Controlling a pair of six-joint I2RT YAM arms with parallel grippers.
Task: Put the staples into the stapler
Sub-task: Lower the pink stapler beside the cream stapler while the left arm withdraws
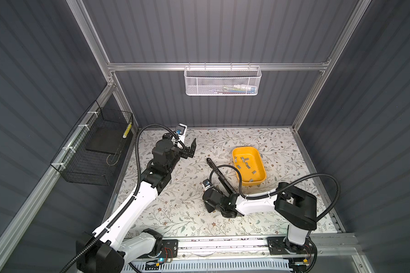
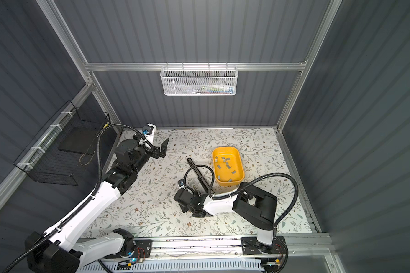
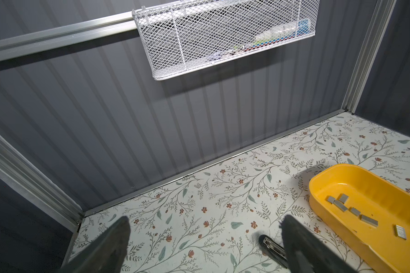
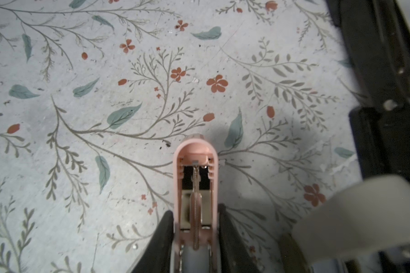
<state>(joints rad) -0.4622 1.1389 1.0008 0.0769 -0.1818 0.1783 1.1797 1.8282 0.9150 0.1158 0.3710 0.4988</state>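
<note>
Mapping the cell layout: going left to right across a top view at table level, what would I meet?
Black wire basket → left gripper, fingers open → black stapler → yellow tray holding the staples.

Dark grey ribbed walls (image 1: 223, 35) close me in, framed by aluminium rails (image 1: 152, 67). A white mesh basket (image 1: 223, 81) hangs on the far wall, a black wire basket (image 1: 92, 153) on my left. Below me lies a floral-printed tabletop (image 1: 175, 212).

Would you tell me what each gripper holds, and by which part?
The right gripper grips the pink stapler across its side walls, rounded end sticking out in front. The left gripper is open and empty.
</note>
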